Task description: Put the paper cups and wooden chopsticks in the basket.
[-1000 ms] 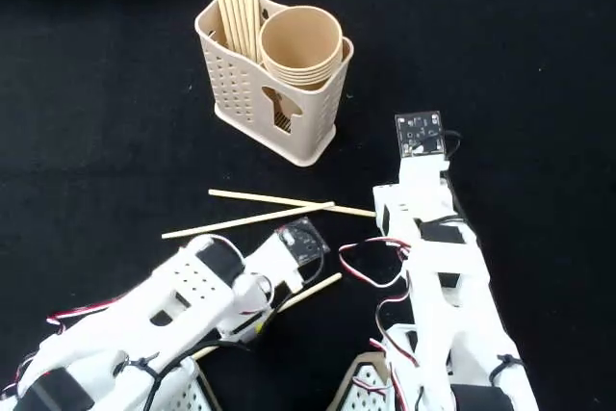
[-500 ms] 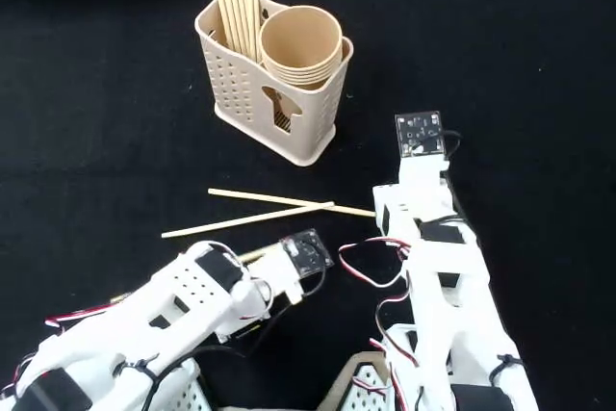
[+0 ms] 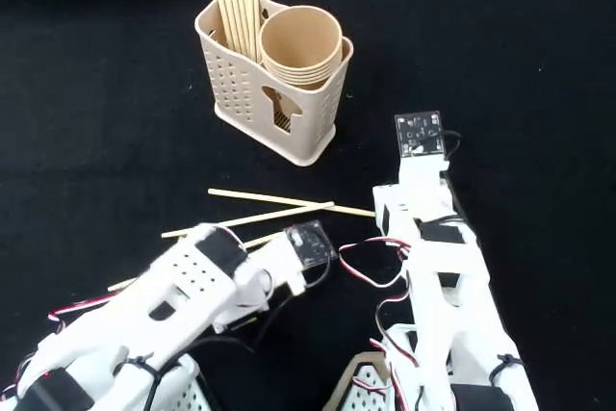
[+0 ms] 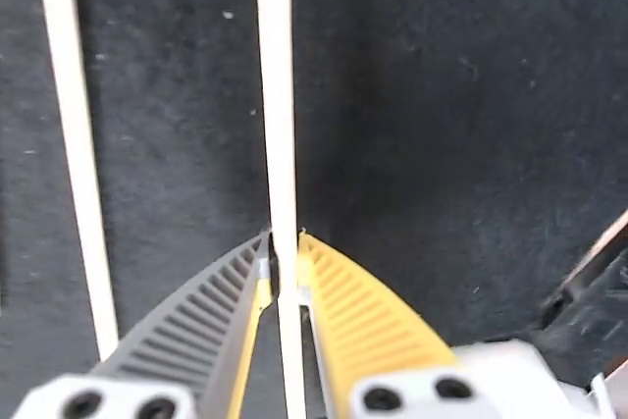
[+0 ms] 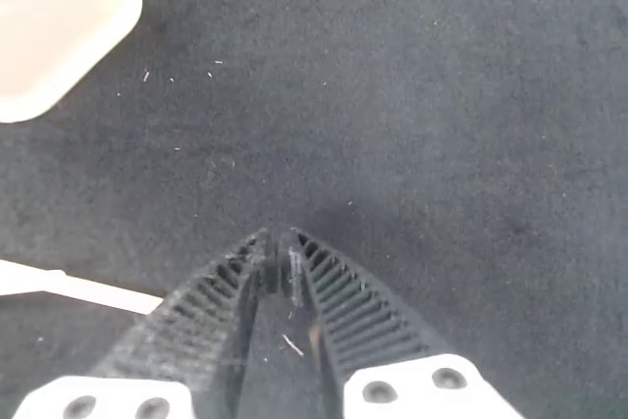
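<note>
1. Left claw (image 4: 283,242): its 2 fingers are drawn in narrow and clamped on the held chopstick (image 4: 278,95). The stick passes between the tips and runs straight on ahead of them, low over the black cloth (image 4: 471,95) of the table.

2. Second chopstick (image 4: 74,144): flat on the cloth to one side of the left claw. It lies roughly alongside the held chopstick, apart from it and clear of the fingers.

3. Third chopstick (image 3: 250,197): flat on the cloth, farther ahead of the left claw than item 2. It meets the tip of the second chopstick, and its far end reaches the right claw.

4. Right claw (image 5: 278,242): its 2 fingers are pressed together with nothing between them, tips close over the cloth. The end of the third chopstick lies just beside 1 finger without touching it.

5. Basket (image 3: 241,93): upright and well ahead of both claws, beyond all 3 loose sticks. It is perforated, with a cut-out in the near wall.

6. Bundle of chopsticks (image 3: 238,7): standing on end inside the basket, in the part farther from the right claw.

7. Stack of paper cups (image 3: 301,45): nested mouth up inside the basket, just beside the bundle.
</note>
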